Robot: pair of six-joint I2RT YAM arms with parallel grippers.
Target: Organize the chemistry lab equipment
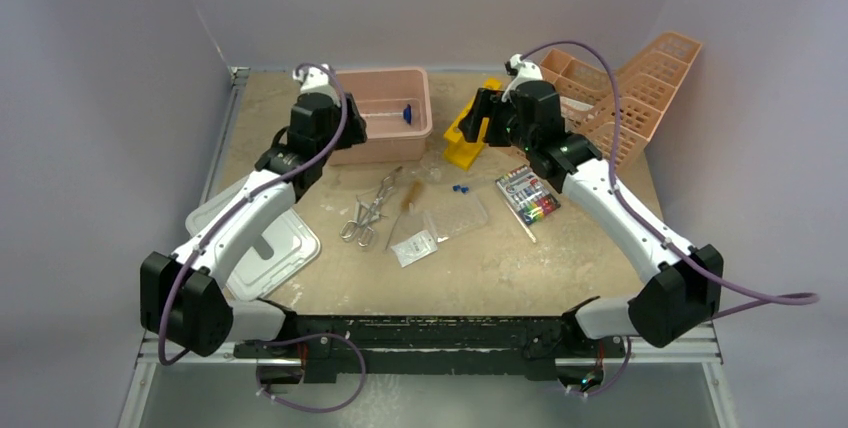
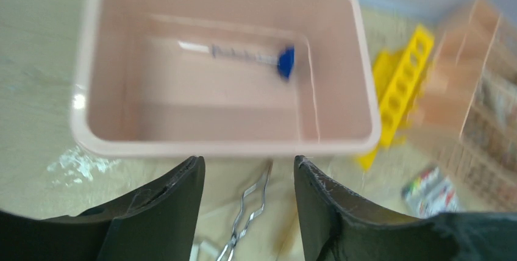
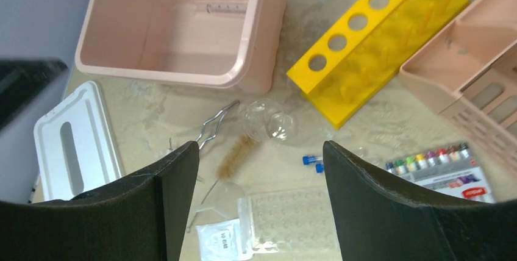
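The loose items lie mid-table: silver tongs (image 1: 368,210), a bristle brush (image 1: 410,196), a clear beaker, a clear funnel, a white packet, a clear well plate (image 1: 458,213) and two tiny blue-capped tubes (image 1: 460,188). A pink tub (image 1: 385,113) holds a clear syringe-like tube with a blue end piece (image 2: 285,63). My left gripper (image 2: 247,160) is open and empty, just in front of the tub, above the tongs (image 2: 247,212). My right gripper (image 3: 261,146) is open and empty, high above the brush (image 3: 235,157), tubes (image 3: 313,162) and well plate (image 3: 292,218). I cannot make out the wire triangle.
A yellow tube rack (image 1: 470,128) lies right of the tub. Orange baskets (image 1: 620,88) stand at the back right. A box of coloured markers (image 1: 527,195) lies right of the tubes. A white lid (image 1: 262,248) lies at the front left. Walls enclose the table.
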